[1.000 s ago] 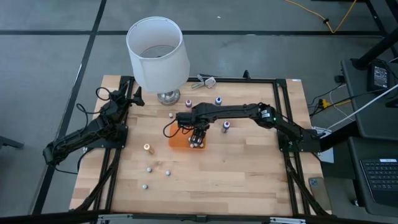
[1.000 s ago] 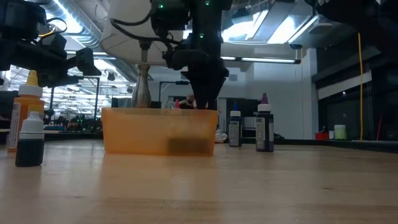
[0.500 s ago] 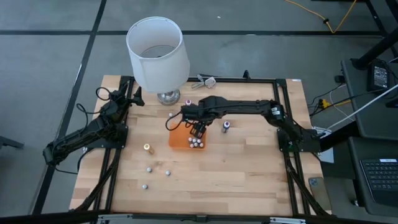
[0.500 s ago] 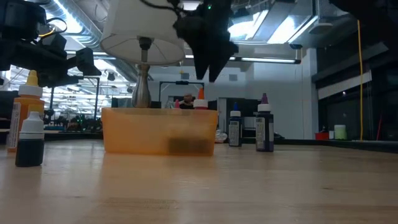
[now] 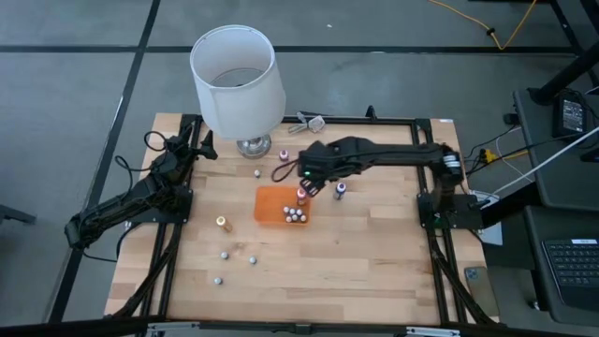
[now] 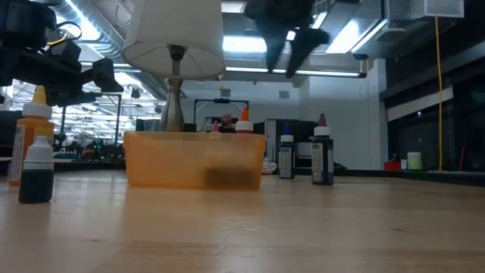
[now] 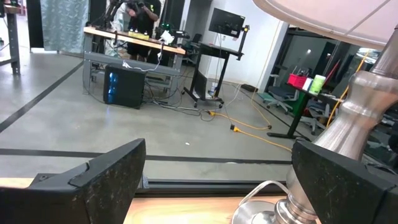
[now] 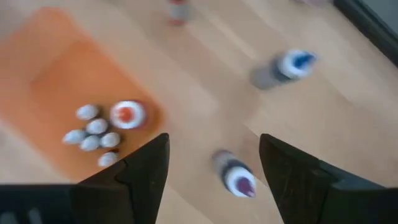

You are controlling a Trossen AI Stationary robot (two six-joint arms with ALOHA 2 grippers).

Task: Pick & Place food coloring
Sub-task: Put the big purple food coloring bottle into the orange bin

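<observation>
Fingers of the right gripper (image 5: 306, 181) stand apart with nothing between them, hanging above the worktop (image 5: 356, 253) just right of the tray (image 5: 270, 204), near the frame's middle in the high view. In the right wrist view both dark fingers (image 8: 144, 171) show with a clear gap, over the tray's edge and the bare wood.

Inside the tray a cluster of small white-capped bottles (image 8: 92, 135) sits bunched at its right end, with a red-tipped bottle (image 8: 127, 114) upright beside them (touching or merely close, I cannot tell). A purple-capped bottle (image 8: 236, 177) stands on the wood just right of the tray, and a blue-capped bottle (image 8: 287, 66) stands farther toward the upper edge. More bottles dot the lower left of the high view: an orange bottle (image 5: 222, 223) left of the tray, and three little ones (image 5: 225, 255) below it.

At the left edge of the worktop the left gripper (image 5: 199, 150) waits beside the lamp (image 5: 238, 79), its fingers (image 7: 102, 177) wide apart and empty.
</observation>
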